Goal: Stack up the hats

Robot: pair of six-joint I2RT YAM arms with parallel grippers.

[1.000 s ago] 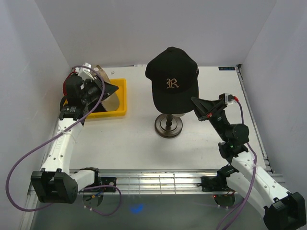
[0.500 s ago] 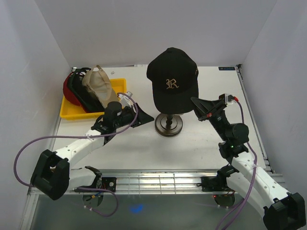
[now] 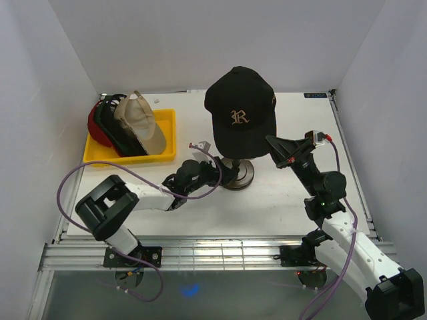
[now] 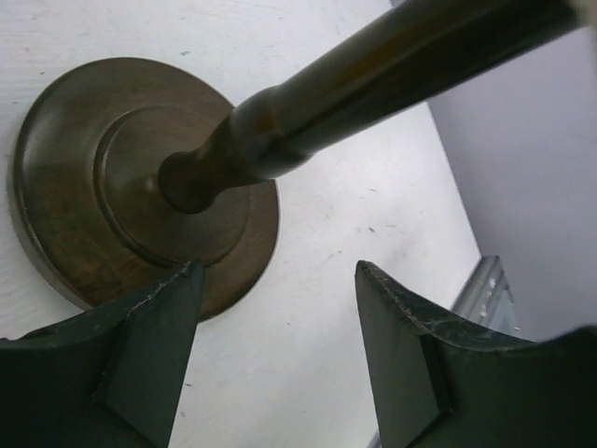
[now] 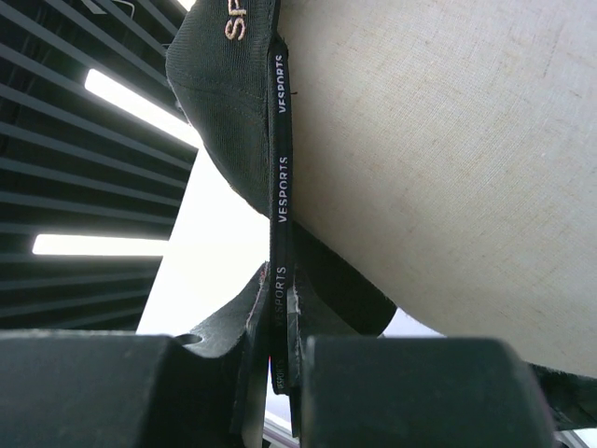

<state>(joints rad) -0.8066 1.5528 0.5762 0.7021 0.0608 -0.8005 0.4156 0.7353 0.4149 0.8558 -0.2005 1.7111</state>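
A black hat with a gold "R" [image 3: 240, 113] sits on the beige mannequin head [image 5: 448, 159] atop a dark wooden stand [image 3: 235, 175]. My right gripper [image 3: 273, 144] is shut on this hat's lower edge; in the right wrist view the jaws [image 5: 284, 280] pinch its taped inner band [image 5: 279, 140]. My left gripper [image 3: 223, 172] lies low beside the stand's round base [image 4: 140, 187], open [image 4: 277, 280] with only bare table between its fingers. A tan hat [image 3: 143, 121], a black hat and a red hat [image 3: 95, 128] lie nested in the yellow tray [image 3: 167, 137].
The stand's post [image 4: 373, 84] leans across the left wrist view, just above the open fingers. White walls enclose the table on three sides. A metal rail [image 3: 213, 250] runs along the near edge.
My left arm has swung from the yellow tray across to the stand's base, and its jaws have opened wide. The right arm and the hat with the "R" have not moved.
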